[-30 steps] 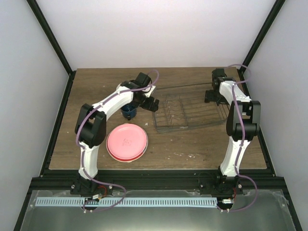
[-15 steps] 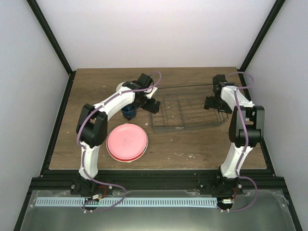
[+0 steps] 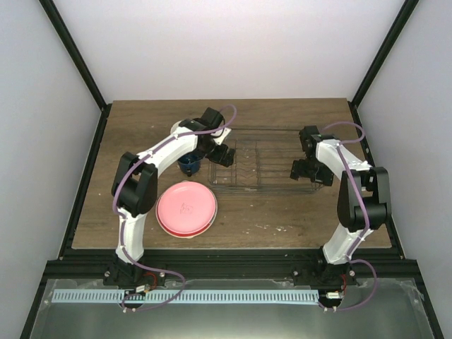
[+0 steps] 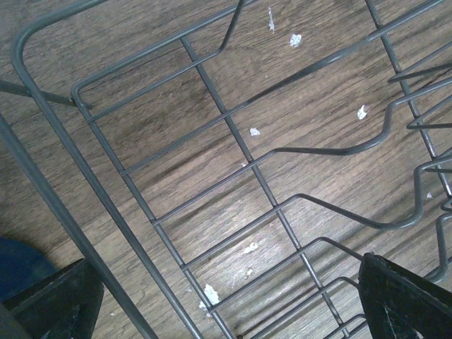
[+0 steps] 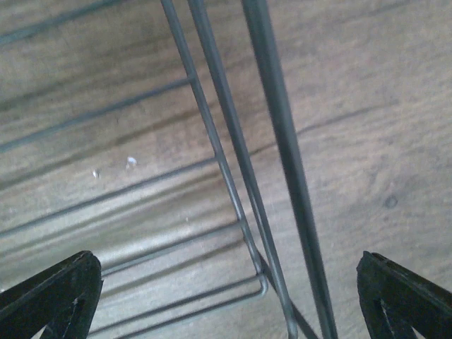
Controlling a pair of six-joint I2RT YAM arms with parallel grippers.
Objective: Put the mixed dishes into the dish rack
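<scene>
The dish rack point(image 3: 261, 159), a basket of thin dark wire, lies on the wooden table between my two grippers. My left gripper point(image 3: 223, 152) hangs open over its left end. In the left wrist view the rack's wires point(image 4: 240, 141) cross under the left gripper point(image 4: 226, 311). My right gripper point(image 3: 308, 170) is open at the rack's right end. In the right wrist view the right gripper point(image 5: 226, 304) straddles the rim wire point(image 5: 285, 141). A pink plate point(image 3: 186, 205) lies at front left, on top of another plate's rim. A dark blue mug point(image 3: 188, 166) stands just left of the rack, also seen as a mug edge point(image 4: 20, 263).
Bare wooden table point(image 3: 282, 212) runs in front of the rack to the near edge. Black frame posts point(image 3: 78, 63) rise at the back corners, with white walls behind. Small white specks point(image 4: 294, 40) dot the wood under the rack.
The rack has slid left and toward the front and now lies square. My right gripper moved left and nearer with its right end. The left arm has hardly moved.
</scene>
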